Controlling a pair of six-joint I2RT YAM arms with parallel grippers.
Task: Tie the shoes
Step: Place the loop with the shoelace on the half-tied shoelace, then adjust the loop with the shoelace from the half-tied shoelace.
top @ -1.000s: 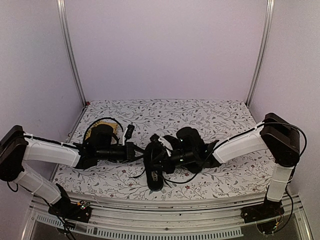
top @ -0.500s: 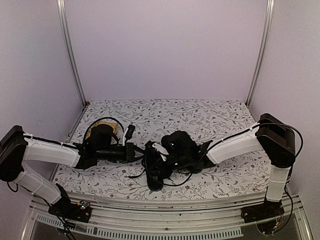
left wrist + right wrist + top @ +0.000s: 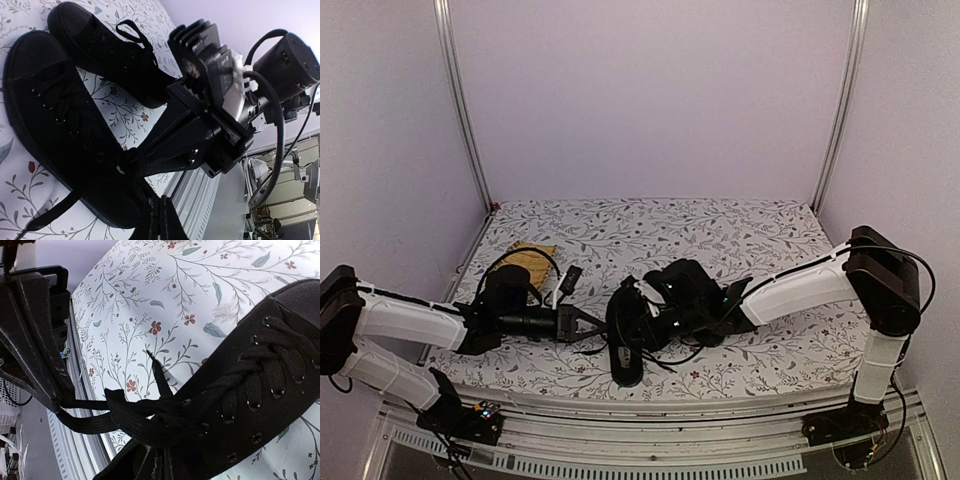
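Observation:
Two black canvas shoes lie mid-table: one (image 3: 625, 352) heel toward the near edge, the other (image 3: 688, 282) beside it under the right arm. Both show in the left wrist view, the nearer (image 3: 50, 115) and the farther (image 3: 105, 47). My left gripper (image 3: 588, 325) is just left of the near shoe, shut (image 3: 161, 220) on a black lace. In the right wrist view the left gripper (image 3: 35, 335) holds lace strands stretched taut from a bunched knot (image 3: 135, 415) at the shoe's (image 3: 260, 390) top eyelets. My right gripper (image 3: 638, 318) is over that shoe, shut (image 3: 167, 465) on the lace.
A yellow woven mat (image 3: 525, 252) lies at the back left, beyond the left arm. The flowered tablecloth (image 3: 760, 230) covers the table. The metal front rail (image 3: 650, 455) runs along the near edge. A loose lace end (image 3: 159, 377) lies on the cloth.
My left gripper has drawn back to the left and nearer, pulling the lace taut and uncovering the yellow mat. The right gripper has stayed over the shoe, shifting slightly.

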